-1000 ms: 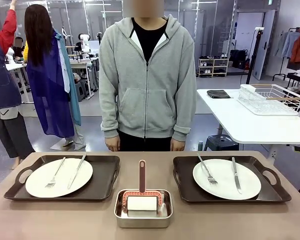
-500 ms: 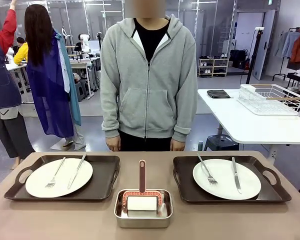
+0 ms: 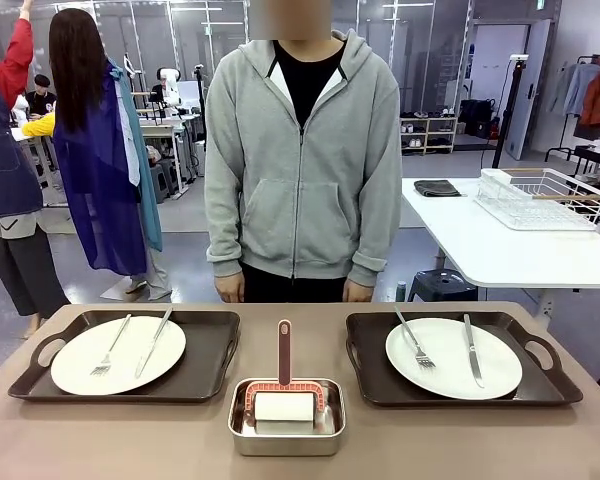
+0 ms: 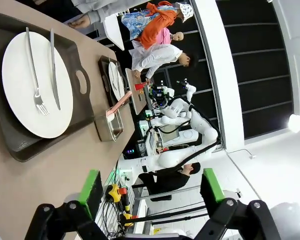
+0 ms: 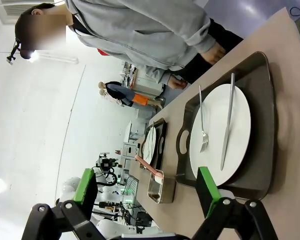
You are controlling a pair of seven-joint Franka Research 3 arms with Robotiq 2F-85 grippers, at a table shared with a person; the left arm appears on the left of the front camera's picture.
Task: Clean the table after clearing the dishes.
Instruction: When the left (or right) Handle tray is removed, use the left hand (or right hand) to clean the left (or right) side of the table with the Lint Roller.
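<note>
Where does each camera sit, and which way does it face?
Front: between the arms, facing across the table at the person standing at its far edge.
Left wrist: above the table's left end, rolled, looking past the open left gripper at the left tray.
Right wrist: likewise rolled, looking past the open right gripper at the right tray and the person.
Shared: all three show the steel pan.

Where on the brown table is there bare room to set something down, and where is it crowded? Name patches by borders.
Bare table along the near edge, either side of the steel pan, in front of the left tray and right tray. A narrow patch between the trays beside the roller handle. Crowded: around the pan.
</note>
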